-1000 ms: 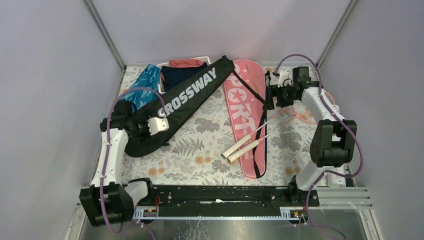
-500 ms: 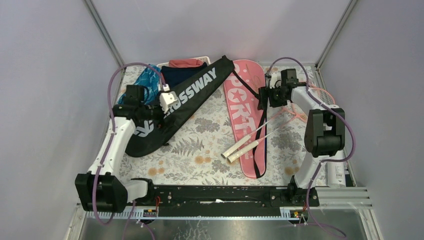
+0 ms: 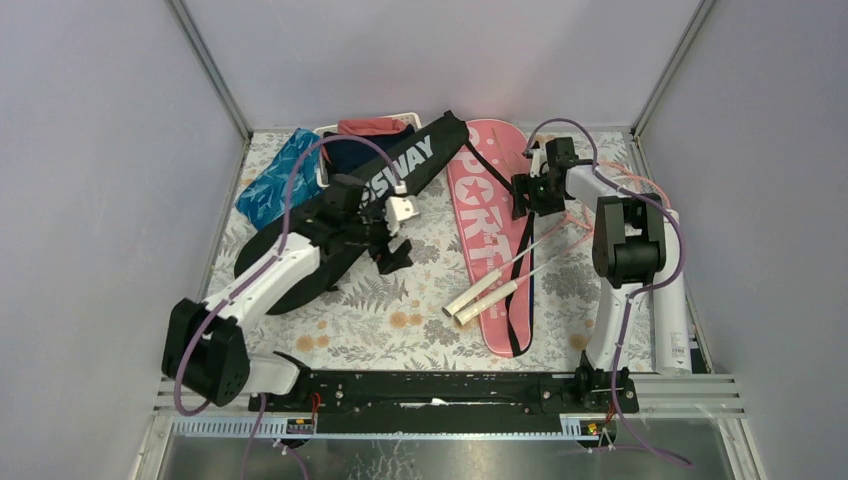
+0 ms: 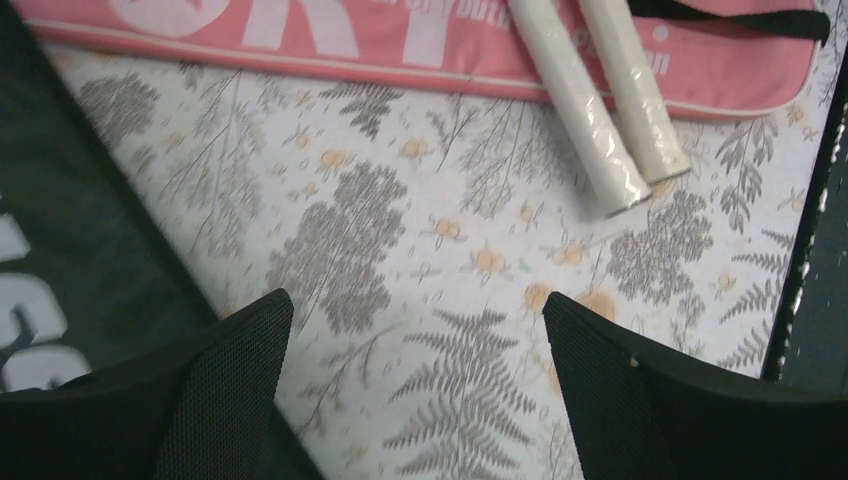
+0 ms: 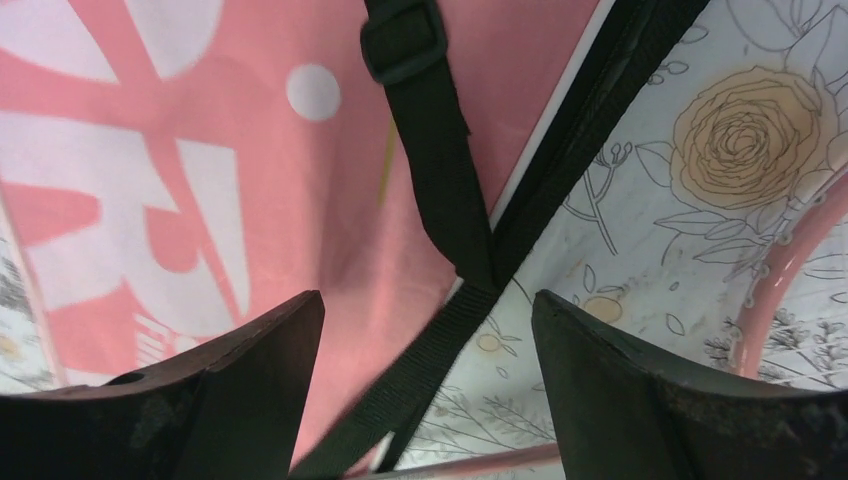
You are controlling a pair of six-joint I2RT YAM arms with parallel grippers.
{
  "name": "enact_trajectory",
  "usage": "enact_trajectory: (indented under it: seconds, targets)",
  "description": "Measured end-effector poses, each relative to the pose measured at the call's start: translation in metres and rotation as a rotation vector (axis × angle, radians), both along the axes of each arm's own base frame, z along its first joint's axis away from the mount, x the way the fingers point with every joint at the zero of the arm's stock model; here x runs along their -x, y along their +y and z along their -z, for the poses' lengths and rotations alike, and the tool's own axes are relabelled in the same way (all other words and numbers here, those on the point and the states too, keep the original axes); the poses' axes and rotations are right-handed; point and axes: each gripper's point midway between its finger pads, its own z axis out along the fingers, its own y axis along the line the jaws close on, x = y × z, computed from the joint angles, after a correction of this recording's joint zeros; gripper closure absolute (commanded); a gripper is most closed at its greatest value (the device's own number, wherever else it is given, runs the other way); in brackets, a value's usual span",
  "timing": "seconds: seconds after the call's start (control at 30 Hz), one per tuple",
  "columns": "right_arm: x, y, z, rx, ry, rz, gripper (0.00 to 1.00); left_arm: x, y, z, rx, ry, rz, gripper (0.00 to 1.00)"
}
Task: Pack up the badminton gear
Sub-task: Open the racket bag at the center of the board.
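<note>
Pincers, two, both wide apart and both empty.

No. 1, left pincer [image 4: 420, 400]: jaws spread, nothing between them and nothing touched. It hangs over bare floral cloth [image 4: 400, 250]. The black bag [image 4: 70, 250] lies just beside one finger. Two white racket handles [image 4: 610, 110] lie ahead, apart from the pincer. Their butt ends reach past the edge of the pink bag [image 4: 400, 50] onto the cloth.

No. 2, right pincer [image 5: 430, 390]: jaws spread, clamped on nothing. It is poised over the long edge of the pink bag, where a black strap [image 5: 440, 180] with a buckle crosses the dark border. The strap runs below, between the two fingers; whether anything touches it cannot be told. A pink racket rim [image 5: 790, 250] shows beside one finger.

Lettering: on the black bag, white capitals with "SWAY" legible from above and the start hidden by the left arm. On the pink bag, white "PORT" is legible from above, the first letter unclear, and the small print is blurred.

Layout from above: black bag slantwise from far centre to near left, partly under the left arm. Pink bag lengthwise at centre, rackets across it with heads toward the right arm. White tube [image 3: 676, 300] along the right edge, partly behind the right arm, well apart from both pincers. Basket [image 3: 322, 130] with navy and red clothes at the far edge, behind the black bag. Blue packet [image 3: 270, 185] at far left.
</note>
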Motion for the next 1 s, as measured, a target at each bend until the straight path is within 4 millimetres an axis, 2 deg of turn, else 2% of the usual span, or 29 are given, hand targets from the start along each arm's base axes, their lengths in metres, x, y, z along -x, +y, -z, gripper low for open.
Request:
enact_trajectory:
  seconds: [0.03,0.13,0.23,0.4,0.53,0.6,0.67,0.8,0.93,1.0]
  targets:
    - [0.0,-0.001,0.005,0.007,0.012,0.007,0.22,0.001,-0.01,0.005,-0.005,0.006,0.01,0.01]
    - [-0.005,0.002,0.001,-0.012,0.009,0.026,0.34,0.003,-0.037,0.019,-0.012,0.034,0.03,0.01]
    - [-0.006,0.006,0.005,-0.036,0.026,0.041,0.52,-0.002,-0.06,0.037,-0.01,0.11,0.003,0.01]
    - [-0.005,0.013,0.009,-0.098,0.041,0.095,0.78,-0.043,-0.095,0.068,0.013,0.294,-0.173,0.01]
    - [-0.006,0.023,0.01,-0.176,0.038,0.149,0.95,-0.077,-0.112,0.091,0.023,0.411,-0.352,0.04]
    - [-0.006,0.027,0.009,-0.213,0.036,0.18,1.0,-0.094,-0.118,0.101,0.025,0.444,-0.43,0.07]
    - [-0.005,0.03,0.009,-0.239,0.039,0.203,1.0,-0.107,-0.123,0.113,0.026,0.479,-0.504,0.09]
    - [-0.002,0.034,0.008,-0.278,0.039,0.238,1.0,-0.111,-0.119,0.136,0.007,0.538,-0.612,0.1]
    - [0.002,0.035,0.007,-0.297,0.036,0.261,1.0,-0.118,-0.115,0.137,0.025,0.541,-0.693,0.1]
    - [0.002,0.036,0.007,-0.301,0.036,0.268,1.0,-0.119,-0.114,0.137,0.034,0.544,-0.713,0.14]
